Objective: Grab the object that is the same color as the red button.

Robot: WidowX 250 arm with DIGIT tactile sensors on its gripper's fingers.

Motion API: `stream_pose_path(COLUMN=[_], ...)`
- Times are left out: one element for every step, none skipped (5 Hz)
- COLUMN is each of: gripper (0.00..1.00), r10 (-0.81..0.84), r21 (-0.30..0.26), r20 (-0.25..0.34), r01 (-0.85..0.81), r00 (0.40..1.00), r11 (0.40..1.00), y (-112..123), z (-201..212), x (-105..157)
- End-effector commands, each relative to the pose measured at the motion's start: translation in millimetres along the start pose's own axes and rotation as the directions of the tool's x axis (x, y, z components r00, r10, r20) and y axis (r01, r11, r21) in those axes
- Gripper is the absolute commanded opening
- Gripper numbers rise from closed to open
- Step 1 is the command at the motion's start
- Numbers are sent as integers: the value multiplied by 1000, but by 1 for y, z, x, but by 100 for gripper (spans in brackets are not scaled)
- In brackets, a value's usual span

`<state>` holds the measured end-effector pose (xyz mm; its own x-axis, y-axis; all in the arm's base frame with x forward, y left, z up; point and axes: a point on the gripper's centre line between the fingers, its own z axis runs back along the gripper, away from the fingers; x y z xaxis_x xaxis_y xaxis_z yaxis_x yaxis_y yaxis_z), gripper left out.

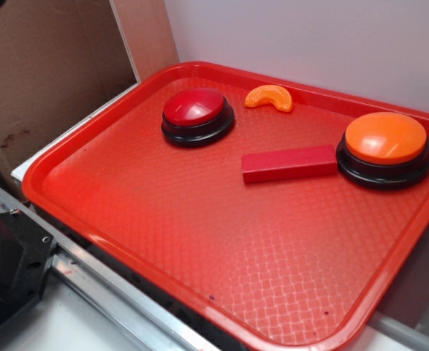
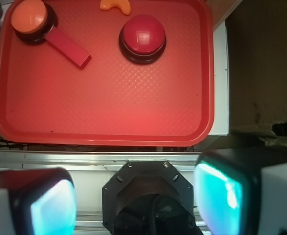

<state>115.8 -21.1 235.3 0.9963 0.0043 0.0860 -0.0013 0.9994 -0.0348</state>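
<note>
Carrier: red tray (image 1: 199, 241) with a raised rim and a waffled floor.
Block: red block (image 1: 289, 164) lies flat near the middle, one end touching the orange button's base.
Red button (image 1: 197, 115): stands toward the far edge, apart from the block.
Orange button (image 1: 384, 148): stands by one side rim.
Slice: orange slice (image 1: 269, 97) lies by the far rim, near the red button.

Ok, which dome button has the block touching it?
The orange button, at the tray's edge; the red block butts its base. The red button stands apart.
</note>
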Motion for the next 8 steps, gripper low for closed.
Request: stream_pose_path(gripper=[100, 100, 100, 100, 100, 100, 100, 100], r10=[0, -194, -372, -519, -645, -724, -749, -741], r21=[0, 31, 55, 57, 82, 77, 50, 34], r20=[0, -23, -30, -35, 14, 69, 101, 96], r01=[0, 195, 374, 520, 642, 720, 749, 742], r00=[1000, 981, 928, 854, 764, 687, 655, 664], r11=[1000, 980, 926, 852, 763, 690, 661, 669], y=[0, -16, -31, -45, -61, -87, -103, -111], z=[0, -13, -28, -50, -73, -105, -137, -161], x=[0, 29, 50, 74, 97, 119, 134, 144])
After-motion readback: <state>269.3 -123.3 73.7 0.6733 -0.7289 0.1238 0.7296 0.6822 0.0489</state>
